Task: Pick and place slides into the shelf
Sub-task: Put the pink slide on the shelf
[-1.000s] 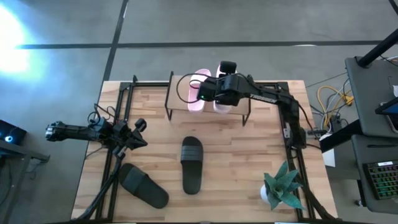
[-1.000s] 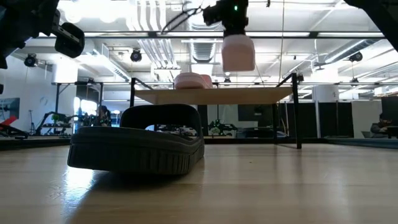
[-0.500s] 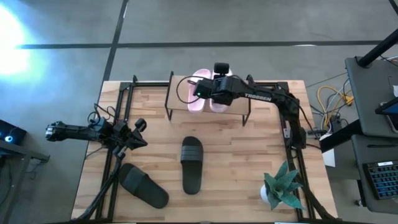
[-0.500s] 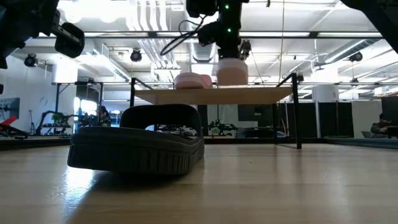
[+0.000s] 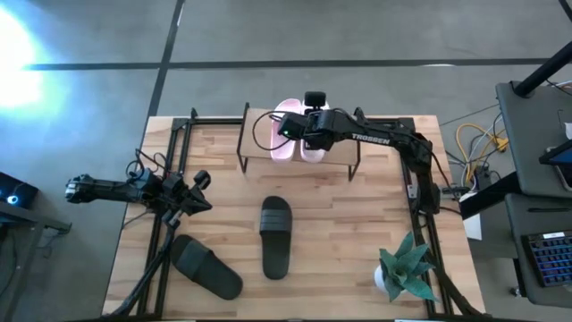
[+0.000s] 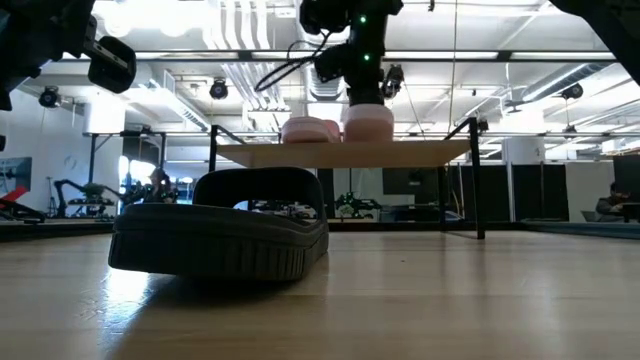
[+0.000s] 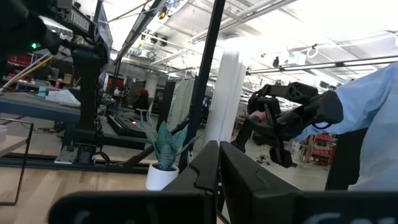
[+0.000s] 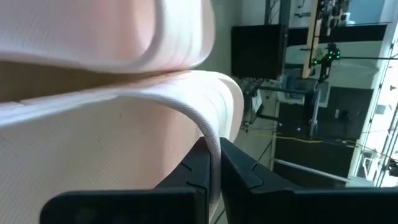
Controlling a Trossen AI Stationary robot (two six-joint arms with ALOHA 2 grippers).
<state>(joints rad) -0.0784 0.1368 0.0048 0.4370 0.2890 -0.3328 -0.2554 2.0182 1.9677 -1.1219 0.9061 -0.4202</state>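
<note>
Two pale pink slides lie side by side on the shelf's (image 5: 257, 154) wooden top (image 6: 300, 153): one (image 5: 286, 125) (image 6: 308, 129) free, resting on its sole, the other (image 5: 315, 150) (image 6: 368, 121) under my right gripper (image 5: 309, 132) (image 8: 214, 177), which is shut on it from above. Two black slides lie flat on the table, one in the middle (image 5: 275, 235) (image 6: 225, 225), one near the left front corner (image 5: 207, 266). My left gripper (image 5: 198, 190) (image 7: 217, 180) waits shut over the table's left side, touching nothing. My right gripper pinches the pink slide's wide strap at its edge (image 8: 209, 134) between both fingers, which come from above and point down. The slide sits with its sole on the shelf's top (image 6: 368, 133), next to the other pink slide.
A potted plant (image 5: 407, 268) stands at the table's right front corner. Black metal frames run along the table's left (image 5: 165, 241) and right (image 5: 420, 192) sides. Bare wood lies between the shelf and the middle black slide.
My right gripper has gone down and a little toward the table's left, staying shut on the pink slide. The slide, held clear above the shelf a second ago, now rests on the plank beside the other pink one.
</note>
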